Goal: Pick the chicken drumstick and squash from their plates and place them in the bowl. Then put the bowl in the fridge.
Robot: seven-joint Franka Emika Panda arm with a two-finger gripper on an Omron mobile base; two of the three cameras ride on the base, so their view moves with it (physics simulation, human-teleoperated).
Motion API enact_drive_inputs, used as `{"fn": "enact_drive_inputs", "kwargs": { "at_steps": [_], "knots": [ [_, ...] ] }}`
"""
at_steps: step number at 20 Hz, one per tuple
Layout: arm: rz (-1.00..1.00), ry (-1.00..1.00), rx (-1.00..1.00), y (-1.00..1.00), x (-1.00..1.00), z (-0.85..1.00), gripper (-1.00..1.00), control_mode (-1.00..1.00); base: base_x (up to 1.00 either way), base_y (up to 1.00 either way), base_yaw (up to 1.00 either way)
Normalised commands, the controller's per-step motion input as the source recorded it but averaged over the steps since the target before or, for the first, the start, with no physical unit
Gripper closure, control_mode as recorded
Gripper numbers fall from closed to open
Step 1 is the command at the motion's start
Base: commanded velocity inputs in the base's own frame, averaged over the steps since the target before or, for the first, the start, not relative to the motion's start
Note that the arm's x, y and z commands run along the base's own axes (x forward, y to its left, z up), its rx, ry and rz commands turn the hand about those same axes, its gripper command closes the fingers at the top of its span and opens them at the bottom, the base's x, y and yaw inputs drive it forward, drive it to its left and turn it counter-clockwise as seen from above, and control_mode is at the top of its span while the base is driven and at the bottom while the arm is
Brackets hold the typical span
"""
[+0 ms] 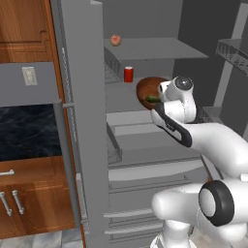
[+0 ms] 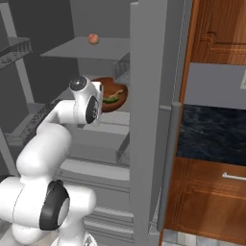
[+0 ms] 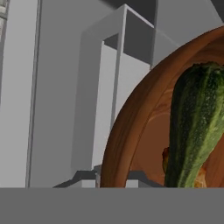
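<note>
The fridge (image 1: 87, 121) takes up the middle of both base views, its door open and grey shelves and drawers showing inside. In the left base view a brown wooden cabinet (image 1: 29, 203) with metal handles sits at the lower left, with a dark marbled panel above it; another, similar cabinet stands at the right edge of the right base view. The white arm (image 1: 213, 145) rises from the lower right of the left base view and reaches up and inward to the fridge's middle shelf.

The bowl (image 1: 147, 89), reddish-brown with a dark rim, is at that shelf level just left of the hand, tipped so its inside faces the camera. The claw (image 3: 113, 181) is shut on the bowl's rim at the bottom centre of the hand view. The squash (image 3: 197, 122) lies inside the bowl, dark green and elongated, at the right of the hand view. A bit of orange-brown, the chicken drumstick (image 3: 165, 158), peeks out beside and under it.

A red can (image 1: 128, 74) stands on the shelf left of the bowl. A small round reddish fruit (image 1: 115, 40) rests on the upper shelf.
</note>
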Motion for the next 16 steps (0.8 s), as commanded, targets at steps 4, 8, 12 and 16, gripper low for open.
{"fn": "enact_drive_inputs", "kwargs": {
  "at_steps": [4,8,12,16],
  "knots": [
    [-0.01,-0.01,0.00,0.00,0.38,-0.14,1.00,-1.00,0.00,0.00,0.00],
    [-0.03,-0.01,0.00,0.00,0.37,-0.10,1.00,-1.00,0.00,0.00,0.00],
    [-0.06,0.00,0.00,0.00,0.31,-0.15,1.00,-1.00,0.00,0.00,0.00],
    [-0.03,0.00,0.00,-0.02,0.31,-0.09,1.00,-1.00,0.00,0.00,0.00]
  ]
}}
